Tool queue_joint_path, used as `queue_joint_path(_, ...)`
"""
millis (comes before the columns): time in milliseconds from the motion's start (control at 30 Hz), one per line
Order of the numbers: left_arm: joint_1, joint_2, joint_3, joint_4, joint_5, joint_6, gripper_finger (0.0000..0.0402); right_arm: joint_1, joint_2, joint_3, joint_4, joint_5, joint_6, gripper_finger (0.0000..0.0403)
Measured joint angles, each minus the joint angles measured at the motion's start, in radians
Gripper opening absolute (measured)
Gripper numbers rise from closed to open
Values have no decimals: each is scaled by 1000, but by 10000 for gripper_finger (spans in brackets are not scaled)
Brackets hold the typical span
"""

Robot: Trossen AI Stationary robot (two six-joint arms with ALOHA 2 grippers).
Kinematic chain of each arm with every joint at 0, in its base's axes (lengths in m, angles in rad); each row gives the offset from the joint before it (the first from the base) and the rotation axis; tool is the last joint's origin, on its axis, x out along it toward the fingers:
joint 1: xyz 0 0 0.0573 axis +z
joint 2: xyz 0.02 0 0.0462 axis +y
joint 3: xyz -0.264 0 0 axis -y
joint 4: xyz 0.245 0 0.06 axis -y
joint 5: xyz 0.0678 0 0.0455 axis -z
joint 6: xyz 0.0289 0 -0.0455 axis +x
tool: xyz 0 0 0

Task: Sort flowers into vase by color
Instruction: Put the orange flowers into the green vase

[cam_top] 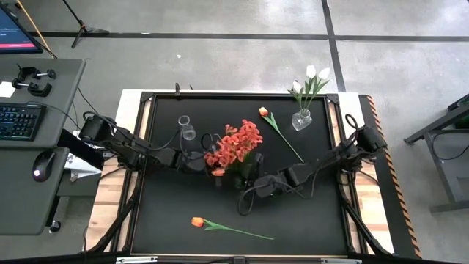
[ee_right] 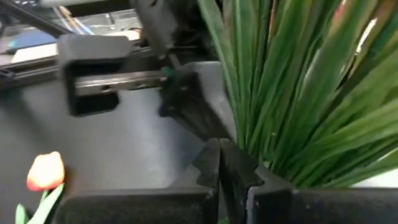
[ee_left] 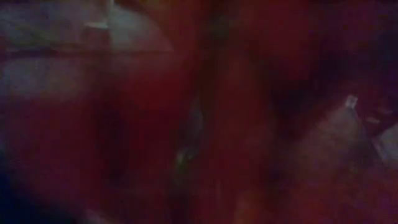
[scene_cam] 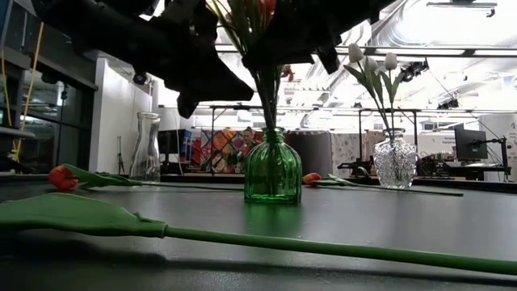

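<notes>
Both grippers, left [cam_top: 196,163] and right [cam_top: 245,180], are clenched beside the red blooms [cam_top: 234,144], judged light and floppy, best gripped by stiffer stems [scene_cam: 266,93].

**Four cameras, one table**

The high view looks straight down on the whole table [cam_top: 242,213]. The low view sits at tabletop level, facing the room. Both show the green vase [scene_cam: 272,171], mid-frame. The left wrist view is pressed against red blossoms [ee_left: 205,112]; the right's faces green stems [ee_right: 298,93] closely.
</notes>
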Motion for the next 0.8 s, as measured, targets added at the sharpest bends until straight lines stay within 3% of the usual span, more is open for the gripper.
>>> queue_joint_path(500,-13,-1,0,-107,40,-10,0,77,0,0,-54,229,164,0)
queue_joint_path(800,-6,-164,-100,-269,8,-23,0,121,0,-1,-96,115,211,0)
